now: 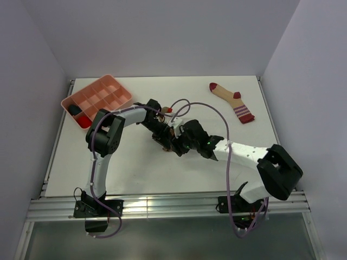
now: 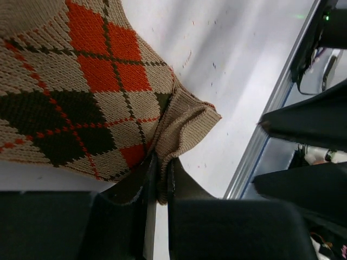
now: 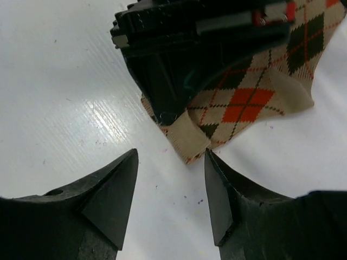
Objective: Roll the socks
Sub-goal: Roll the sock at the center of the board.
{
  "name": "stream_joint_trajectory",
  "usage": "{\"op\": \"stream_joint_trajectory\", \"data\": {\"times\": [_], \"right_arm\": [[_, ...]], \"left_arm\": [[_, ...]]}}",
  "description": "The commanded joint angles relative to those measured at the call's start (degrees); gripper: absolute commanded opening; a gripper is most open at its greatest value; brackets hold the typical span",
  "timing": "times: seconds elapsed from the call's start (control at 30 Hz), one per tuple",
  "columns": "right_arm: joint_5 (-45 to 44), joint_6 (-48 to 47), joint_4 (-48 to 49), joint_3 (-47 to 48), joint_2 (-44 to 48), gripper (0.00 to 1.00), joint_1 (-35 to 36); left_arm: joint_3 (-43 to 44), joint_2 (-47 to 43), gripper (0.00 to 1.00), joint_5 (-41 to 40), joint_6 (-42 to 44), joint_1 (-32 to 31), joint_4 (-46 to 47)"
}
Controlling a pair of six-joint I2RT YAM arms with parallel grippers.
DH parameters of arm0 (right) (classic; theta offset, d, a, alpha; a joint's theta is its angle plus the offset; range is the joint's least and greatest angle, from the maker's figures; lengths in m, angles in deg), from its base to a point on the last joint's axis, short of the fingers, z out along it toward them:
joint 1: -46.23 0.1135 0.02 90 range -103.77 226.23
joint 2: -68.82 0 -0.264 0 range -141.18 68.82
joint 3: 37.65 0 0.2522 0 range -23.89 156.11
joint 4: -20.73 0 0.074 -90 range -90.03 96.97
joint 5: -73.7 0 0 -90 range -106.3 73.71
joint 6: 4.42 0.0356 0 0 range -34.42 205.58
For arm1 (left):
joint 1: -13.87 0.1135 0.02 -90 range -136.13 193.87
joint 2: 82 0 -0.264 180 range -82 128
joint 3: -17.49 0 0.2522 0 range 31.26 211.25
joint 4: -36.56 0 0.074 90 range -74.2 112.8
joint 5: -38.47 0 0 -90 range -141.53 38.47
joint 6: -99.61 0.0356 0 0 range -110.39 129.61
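The argyle sock (image 2: pixel 81 92), tan with orange and dark brown diamonds, lies on the white table (image 1: pixel 135 173). My left gripper (image 2: pixel 161 160) is shut on a fold of its tan cuff. In the right wrist view the same sock (image 3: pixel 244 100) lies just beyond my right gripper (image 3: pixel 171 157), which stands open with only bare table between its fingers; its right fingertip is next to the cuff corner. From above, both grippers (image 1: pixel 161 136) (image 1: pixel 176 147) meet mid-table and hide most of that sock. The tan sock with the dark red toe and heel and the striped cuff (image 1: pixel 233 102) lies flat at the far right.
A pink compartment tray (image 1: pixel 116 86) sits at the far left corner, with a dark bundle (image 1: pixel 73 110) and a red bundle (image 1: pixel 82 122) in its near cells. The left gripper body (image 3: pixel 179 59) hangs over the sock close ahead of the right fingers.
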Motion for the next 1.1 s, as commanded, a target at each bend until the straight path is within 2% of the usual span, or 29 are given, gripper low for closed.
{"op": "stream_joint_trajectory", "data": {"times": [0.0,0.5,1.07], "right_arm": [[-5.08,-6.4,-4.31,5.17,-3.07,0.59,2.39],[-2.89,-11.06,-13.46,13.43,-13.0,0.52,5.38],[-9.73,-9.74,-21.55,20.2,-22.93,0.41,10.13]], "left_arm": [[-1.38,4.46,0.0,-8.98,6.22,-0.03,-6.88],[-0.06,4.72,0.0,-9.24,5.78,-0.03,-6.45],[1.7,4.99,0.0,-8.62,6.66,0.49,-8.12]]}}
